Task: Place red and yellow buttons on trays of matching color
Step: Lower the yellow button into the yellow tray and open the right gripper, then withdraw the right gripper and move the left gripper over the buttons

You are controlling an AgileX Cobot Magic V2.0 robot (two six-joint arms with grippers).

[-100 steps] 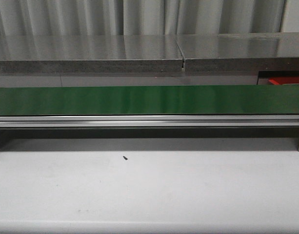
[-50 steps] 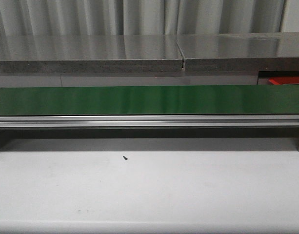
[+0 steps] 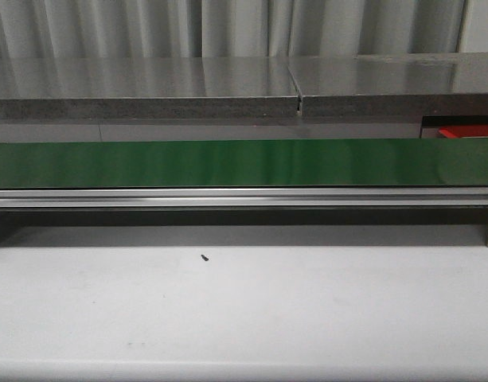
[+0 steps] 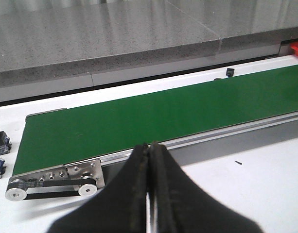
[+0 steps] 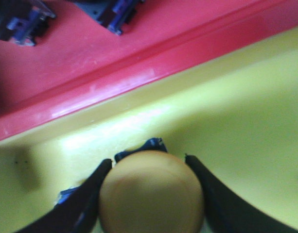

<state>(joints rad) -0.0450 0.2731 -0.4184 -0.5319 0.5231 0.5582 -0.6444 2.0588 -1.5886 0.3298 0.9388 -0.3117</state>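
Yellow button (image 5: 151,191) clamped between right gripper (image 5: 149,194) fingers, over yellow tray (image 5: 246,126); red tray (image 5: 90,63) at 12 o'clock. Left gripper (image 4: 149,160) fingers pressed together, in front of green conveyor belt (image 4: 153,116).

A glossy dark-green conveyor belt (image 3: 244,163) runs across, edged by a silver aluminium rail (image 3: 244,197), over a pale grey-white worktop (image 3: 307,310) and in front of a speckled grey stone slab (image 3: 140,87). Black end effector fingers (image 5: 88,204) flank a round yellow-orange button cap (image 5: 151,194) with a blue base showing, over the bright yellow plastic tray (image 5: 236,111). Beside it, the red plastic tray (image 5: 90,53) carries dark blue-and-black button bodies (image 5: 120,12).
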